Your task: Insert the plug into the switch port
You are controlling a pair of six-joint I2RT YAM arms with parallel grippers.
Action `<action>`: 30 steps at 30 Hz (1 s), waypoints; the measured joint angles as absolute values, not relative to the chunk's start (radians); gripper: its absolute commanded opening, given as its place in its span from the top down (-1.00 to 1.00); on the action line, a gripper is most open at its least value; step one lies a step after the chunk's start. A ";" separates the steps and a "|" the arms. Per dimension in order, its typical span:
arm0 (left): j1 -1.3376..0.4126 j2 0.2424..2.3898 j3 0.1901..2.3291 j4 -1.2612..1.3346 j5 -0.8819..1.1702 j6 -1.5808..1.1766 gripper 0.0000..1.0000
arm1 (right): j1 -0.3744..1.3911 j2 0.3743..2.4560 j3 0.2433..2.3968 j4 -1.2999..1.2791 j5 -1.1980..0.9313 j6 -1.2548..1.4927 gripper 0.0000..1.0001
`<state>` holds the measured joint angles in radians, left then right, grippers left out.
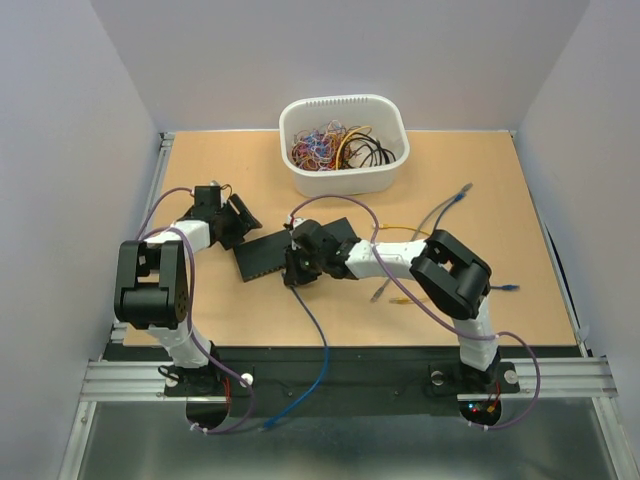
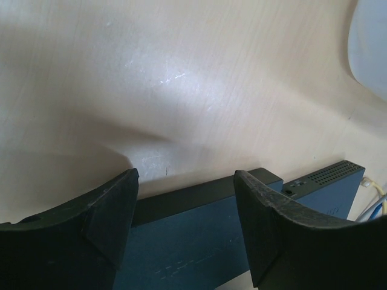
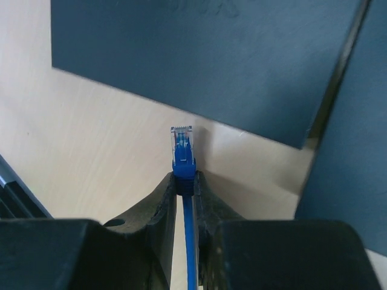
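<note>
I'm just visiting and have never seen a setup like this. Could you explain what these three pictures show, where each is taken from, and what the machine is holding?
The wide picture looks down from above on two robot arms bolted at the near edge of a light wooden table. The other two pictures come from small cameras on the arms' wrists.

On the table lie two flat dark blue-black network switch boxes, a white plastic tub of coloured cables at the far side, and a few loose cables.

The right gripper pinches a blue network cable just behind its clear plug, which points toward the switch boxes. The left gripper stands open, a finger on either side of one end of the left box.
</note>
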<state>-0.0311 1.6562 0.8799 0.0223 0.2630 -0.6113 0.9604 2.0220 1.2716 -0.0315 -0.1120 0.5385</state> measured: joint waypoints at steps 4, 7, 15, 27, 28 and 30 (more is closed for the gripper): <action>-0.031 1.641 0.832 0.074 0.281 -0.620 -0.48 | 0.931 2.042 1.308 -0.058 -0.117 0.531 0.99; -0.031 1.592 0.773 0.095 0.289 -0.627 -0.48 | 0.904 2.055 1.333 -0.075 -0.116 0.519 0.99; -0.031 1.483 0.675 0.098 0.303 -0.641 -0.47 | 0.845 2.056 1.347 -0.104 -0.123 0.486 0.99; -0.059 1.363 0.601 0.149 0.270 -0.652 -0.45 | 0.902 1.939 1.209 -0.139 -0.068 0.466 0.99; -0.059 1.357 0.594 0.149 0.266 -0.653 -0.45 | 0.915 1.931 1.206 -0.155 -0.059 0.466 0.99; -0.064 1.353 0.585 0.157 0.253 -0.656 -0.45 | 0.934 1.925 1.203 -0.165 -0.047 0.466 0.99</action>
<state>-0.0643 1.3525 0.5846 0.1574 0.2535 -0.6556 0.9344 1.9255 1.2030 -0.1654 -0.0471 0.4664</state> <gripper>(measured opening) 0.726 0.194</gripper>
